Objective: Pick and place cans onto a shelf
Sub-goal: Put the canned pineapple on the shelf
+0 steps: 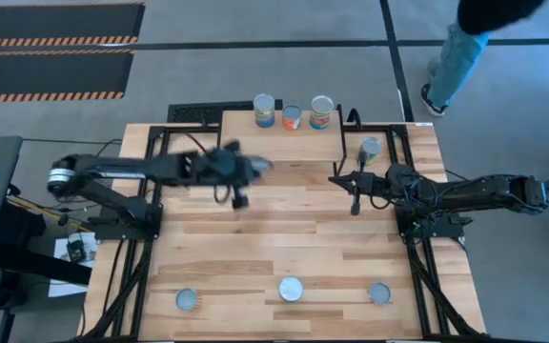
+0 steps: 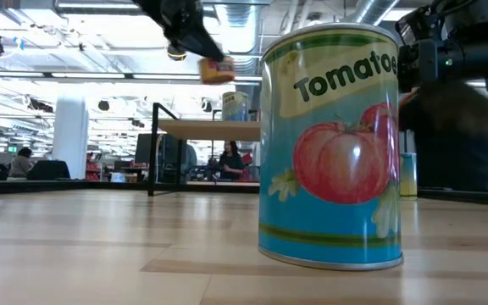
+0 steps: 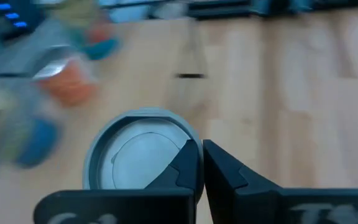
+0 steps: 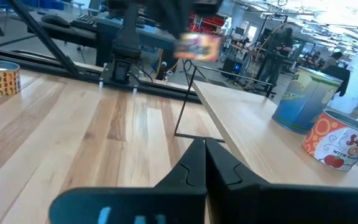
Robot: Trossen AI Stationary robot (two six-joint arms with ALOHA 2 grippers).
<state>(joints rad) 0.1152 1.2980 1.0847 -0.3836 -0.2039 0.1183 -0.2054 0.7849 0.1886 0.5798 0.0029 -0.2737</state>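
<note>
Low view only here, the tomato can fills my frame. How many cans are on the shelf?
Observer: Three, in a row along the far edge of the shelf: a blue can, an orange-red can and a third can.
Operator: Any standing on the table?
Observer: Four. A near-left can, a near-middle can and a near-right can are spaced along the near edge. A lone can stands right of the shelf.
Operator: Right gripper?
Observer: The right gripper is empty, jaws shut, over the table by the shelf's near right corner.
</note>
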